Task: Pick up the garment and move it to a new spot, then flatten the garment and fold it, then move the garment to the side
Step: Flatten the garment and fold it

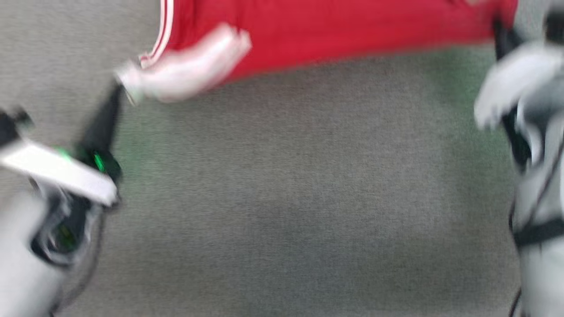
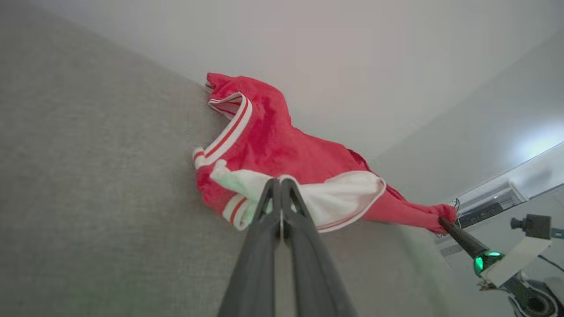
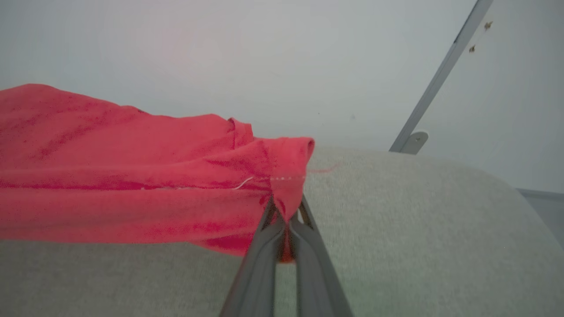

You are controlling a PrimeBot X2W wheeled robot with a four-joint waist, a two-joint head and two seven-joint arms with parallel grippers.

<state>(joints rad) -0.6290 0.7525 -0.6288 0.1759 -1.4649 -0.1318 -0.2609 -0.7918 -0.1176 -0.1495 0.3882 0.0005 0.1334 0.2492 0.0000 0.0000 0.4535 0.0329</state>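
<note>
The garment [image 1: 335, 31], a red jersey with white sleeves and striped trim, stretches across the top of the blurred head view over grey fabric. My left gripper [image 2: 280, 182] is shut on its white sleeve [image 2: 335, 198]; in the head view that gripper [image 1: 118, 90] meets the sleeve [image 1: 189, 66] at the left. My right gripper [image 3: 284, 207] is shut on a red hem corner [image 3: 288, 167], and shows at the far right [image 1: 500, 31] of the head view. The garment [image 2: 282, 145] hangs taut between both grippers, with the right gripper [image 2: 443, 221] at its far end.
A grey cloth-covered surface [image 1: 286, 198] spreads below the garment. Pale walls rise behind it in both wrist views. A metal rail [image 3: 440, 75] runs up the wall at the right, and a low unit [image 2: 484, 207] sits by the wall.
</note>
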